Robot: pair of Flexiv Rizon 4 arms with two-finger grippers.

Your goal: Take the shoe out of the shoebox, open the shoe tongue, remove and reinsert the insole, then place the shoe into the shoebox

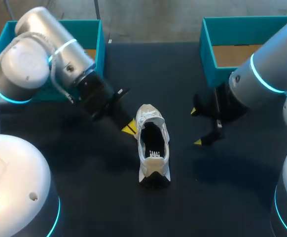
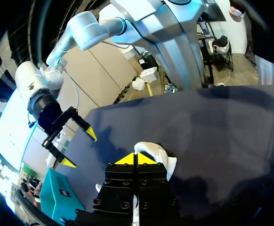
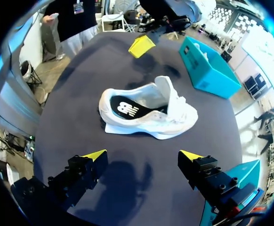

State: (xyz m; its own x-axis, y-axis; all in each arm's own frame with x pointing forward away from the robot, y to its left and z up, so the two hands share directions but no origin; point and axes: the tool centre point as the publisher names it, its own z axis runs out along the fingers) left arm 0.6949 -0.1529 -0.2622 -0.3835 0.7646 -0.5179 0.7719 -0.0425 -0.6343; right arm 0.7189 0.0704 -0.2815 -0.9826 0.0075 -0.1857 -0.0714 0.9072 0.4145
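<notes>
Between both arms on the dark surface [image 1: 99,197], the white laced sneaker [image 1: 152,140] lies heel toward the robot, just beside the pressed-together left pincer [image 1: 129,129]; the spread right pincer [image 1: 197,127] is farther off

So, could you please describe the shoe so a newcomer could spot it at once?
Start at the dark table, with the teal left shoebox and right shoebox at its far corners. The shoe stands on its sole mid-table, nearer the robot than both boxes. It alone is white, its opening facing up.
</notes>
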